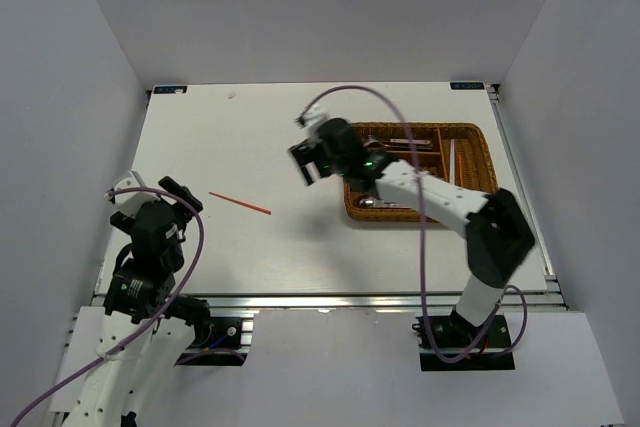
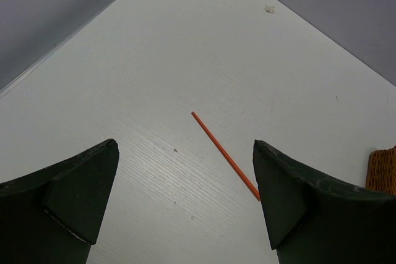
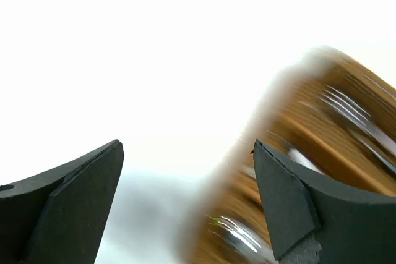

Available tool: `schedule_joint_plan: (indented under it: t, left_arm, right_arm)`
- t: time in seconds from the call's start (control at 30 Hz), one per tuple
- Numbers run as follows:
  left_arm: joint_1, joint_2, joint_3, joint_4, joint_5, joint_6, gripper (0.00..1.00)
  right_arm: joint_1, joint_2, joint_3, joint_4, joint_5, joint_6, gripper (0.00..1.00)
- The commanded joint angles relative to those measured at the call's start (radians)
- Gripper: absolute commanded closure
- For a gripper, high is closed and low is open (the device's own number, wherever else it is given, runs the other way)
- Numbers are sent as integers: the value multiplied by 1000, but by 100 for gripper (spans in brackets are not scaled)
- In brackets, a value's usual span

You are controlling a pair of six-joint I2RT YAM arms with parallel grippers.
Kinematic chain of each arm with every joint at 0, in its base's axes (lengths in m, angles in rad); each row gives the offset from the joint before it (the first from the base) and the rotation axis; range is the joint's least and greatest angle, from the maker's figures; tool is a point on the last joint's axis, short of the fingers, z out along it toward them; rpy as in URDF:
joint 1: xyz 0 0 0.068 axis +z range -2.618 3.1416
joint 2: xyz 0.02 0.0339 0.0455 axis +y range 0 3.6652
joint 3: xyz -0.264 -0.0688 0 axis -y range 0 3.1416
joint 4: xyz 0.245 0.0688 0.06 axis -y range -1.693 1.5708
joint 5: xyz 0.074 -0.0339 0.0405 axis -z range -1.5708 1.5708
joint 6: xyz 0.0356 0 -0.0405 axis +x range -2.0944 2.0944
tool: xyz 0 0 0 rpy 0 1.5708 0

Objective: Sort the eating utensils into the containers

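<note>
**One red chopstick left on the bench, both claws empty**

A single red chopstick (image 1: 240,204) lay flat on the bench (image 1: 230,127), well left of the wicker tray (image 1: 478,137) and running diagonally from far-left to near-right. The tray sat on the right side, and some cutlery (image 1: 398,141) lay in its sections. No other loose utensil showed on the bench.

The left claw (image 1: 180,197) stood just left of the chopstick's far end with its fingers spread wide and nothing between them. Its wrist camera looked down the chopstick's length. The right claw (image 1: 305,165) swung over the tray's left edge, jaws also apart and empty. Its wrist view was smeared, showing only blurred wicker and glints of metal.

The step in hand appeared to be picking up the chopstick, and the right claw was already swinging toward it. A thin rod flat on a hard surface is easy to miss or flick away. The fingers would need to cross it at right angles near its middle, drop until they touched the bench, then close slowly. A grip too near one end would probably let it tilt. Because the tray lay on the right, the right claw could carry it there without a handover.
</note>
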Motion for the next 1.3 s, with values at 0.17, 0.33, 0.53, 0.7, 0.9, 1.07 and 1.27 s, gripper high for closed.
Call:
schedule_joint_plan:
  t: [0.17, 0.33, 0.53, 0.7, 0.9, 1.07, 1.27]
  left_arm:
    - [-4, -43, 11, -17, -71, -22, 2]
    - [-4, -23, 14, -20, -68, -20, 2]
    - [-4, -15, 13, -17, -63, -16, 2]
    - [-4, -5, 14, -15, -55, -11, 2]
    - [-4, -6, 14, -15, -54, -13, 2]
    - [-4, -5, 8, -14, -46, -14, 2]
    - [-4, -12, 7, -14, -46, -16, 2]
  right_arm:
    - [240, 509, 502, -120, -318, -145, 19]
    - [257, 677, 700, -211, -328, -170, 38]
    - [266, 708, 631, -233, -353, -205, 55]
    - [272, 718, 562, -274, -353, -234, 78]
    - [286, 743, 536, -335, -303, -233, 100]
    - [300, 586, 432, -243, -296, -149, 100]
    - [153, 190, 85, 65, -336, 58, 100]
